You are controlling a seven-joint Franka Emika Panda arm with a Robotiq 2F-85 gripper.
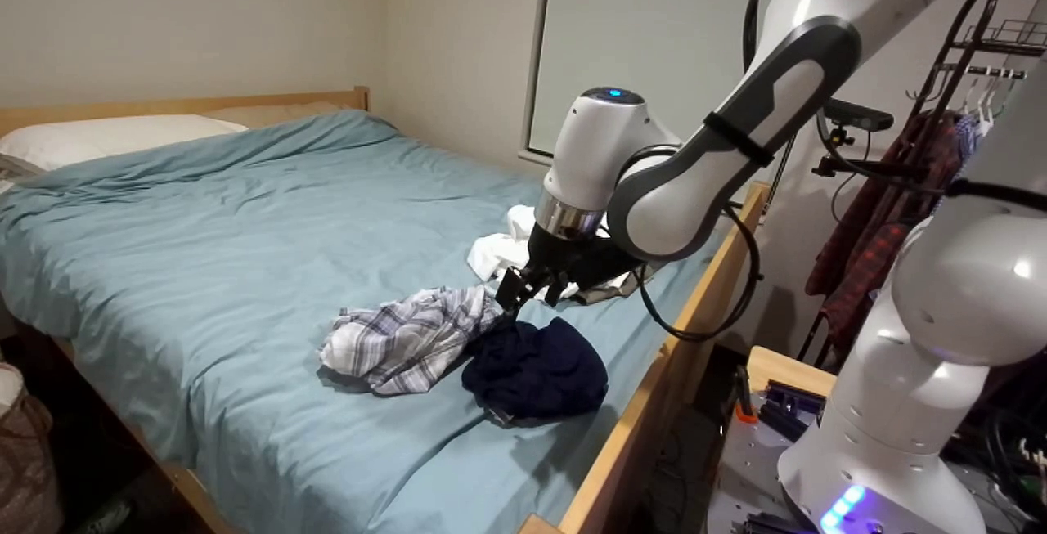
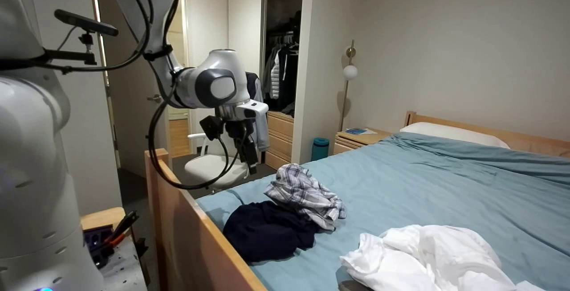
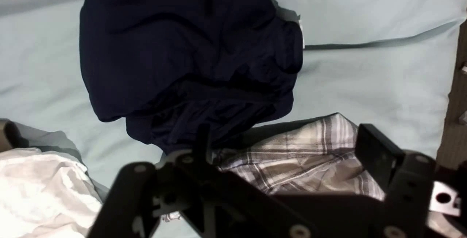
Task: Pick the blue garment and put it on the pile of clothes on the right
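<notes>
The dark navy-blue garment (image 1: 536,372) lies bunched on the bed near the footboard. It also shows in an exterior view (image 2: 269,233) and fills the upper middle of the wrist view (image 3: 189,52). A grey-white plaid garment (image 1: 417,342) lies beside it, touching or very near, and shows in the wrist view (image 3: 303,157). White clothes (image 2: 427,260) lie apart from these, with a brownish item (image 1: 609,293) at their edge; they also show in the wrist view (image 3: 40,194). My gripper (image 3: 286,136) is open and empty, above the plaid garment and beside the navy one.
The wooden footboard (image 2: 200,233) stands between the robot base and the clothes. The bed has a blue-green cover (image 1: 270,231) and pillows (image 1: 123,137) at the far end. A cable loop (image 1: 736,305) hangs from the arm near the footboard. A white chair (image 2: 213,168) stands beyond the bed.
</notes>
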